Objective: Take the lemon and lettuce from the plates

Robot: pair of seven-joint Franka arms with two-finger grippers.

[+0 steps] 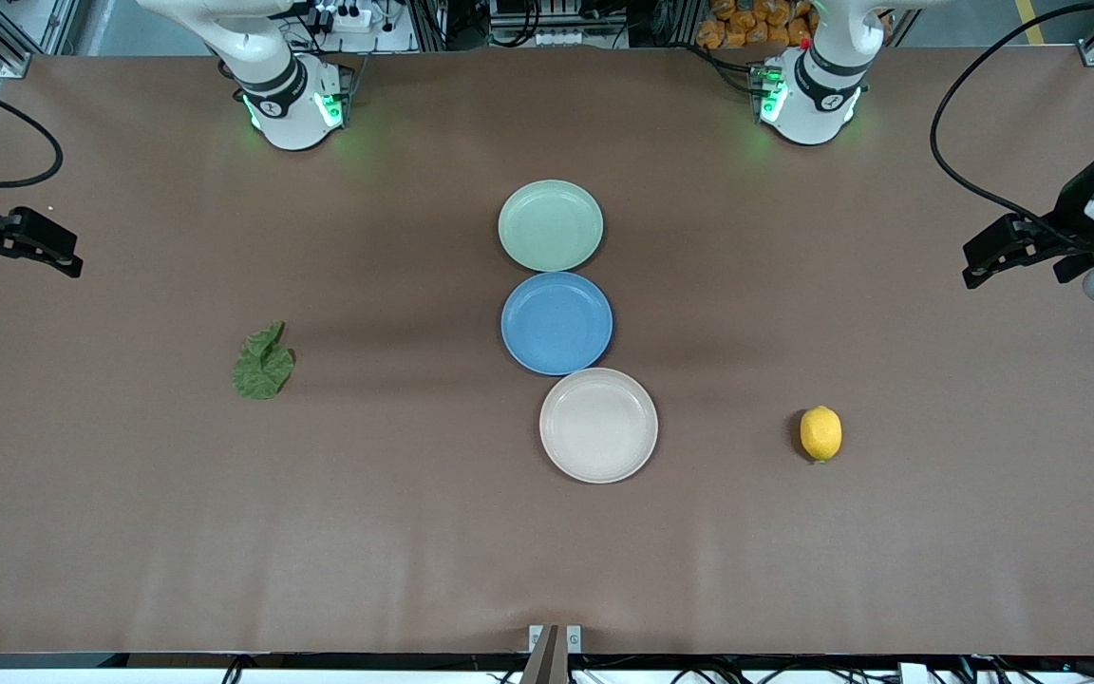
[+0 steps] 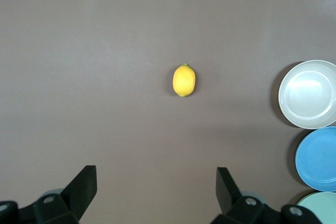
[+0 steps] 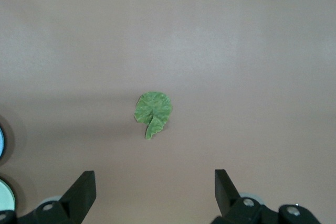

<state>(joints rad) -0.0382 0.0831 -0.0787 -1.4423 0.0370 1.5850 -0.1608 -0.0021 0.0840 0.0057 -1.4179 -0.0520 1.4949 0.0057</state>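
Note:
The lemon (image 1: 820, 433) lies on the bare table toward the left arm's end, on no plate; it also shows in the left wrist view (image 2: 184, 81). The lettuce (image 1: 262, 361) lies on the bare table toward the right arm's end, also seen in the right wrist view (image 3: 153, 112). The mint green plate (image 1: 550, 225) and the beige plate (image 1: 598, 425) are empty. My left gripper (image 1: 968, 267) (image 2: 156, 174) is open and empty, up over the table's left-arm end. My right gripper (image 1: 72, 261) (image 3: 155, 178) is open and empty over the right-arm end.
An empty blue plate (image 1: 556, 322) sits between the mint and beige plates, touching both, in a line down the table's middle. The arm bases (image 1: 292, 104) (image 1: 808, 95) stand along the edge farthest from the front camera.

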